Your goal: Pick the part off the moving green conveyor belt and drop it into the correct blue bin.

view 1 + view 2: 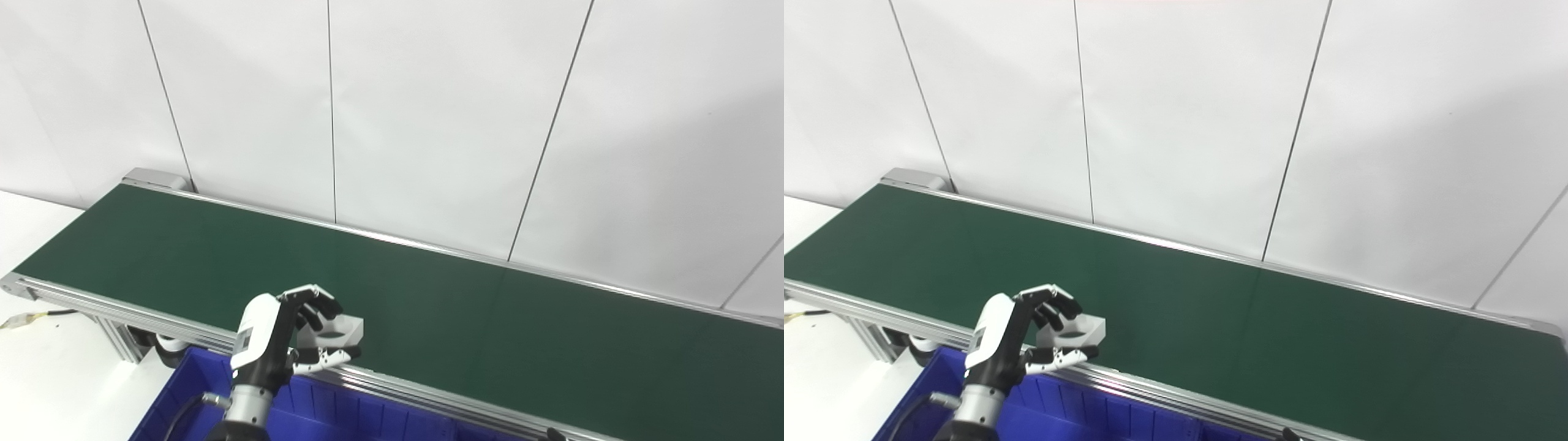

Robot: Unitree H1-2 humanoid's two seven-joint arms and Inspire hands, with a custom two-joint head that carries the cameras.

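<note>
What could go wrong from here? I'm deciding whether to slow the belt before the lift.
1. The left robot hand curls over the grey part near the belt's near edge; the grip looks partial, so the part may slip.
2. The metal rail lies between part and blue bin; a low carry could clip it.

Low in the frame's left half, the left hand (288, 334) has a glossy white shell over its back, carrying a small grey label. Its fingers (318, 303) are black with pale silvery links, and the thumb is white tipped in black. Below sits a black wrist section, then a ribbed silver metal cuff (248, 407). A dark cable (180, 416) loops off its left side.
</note>
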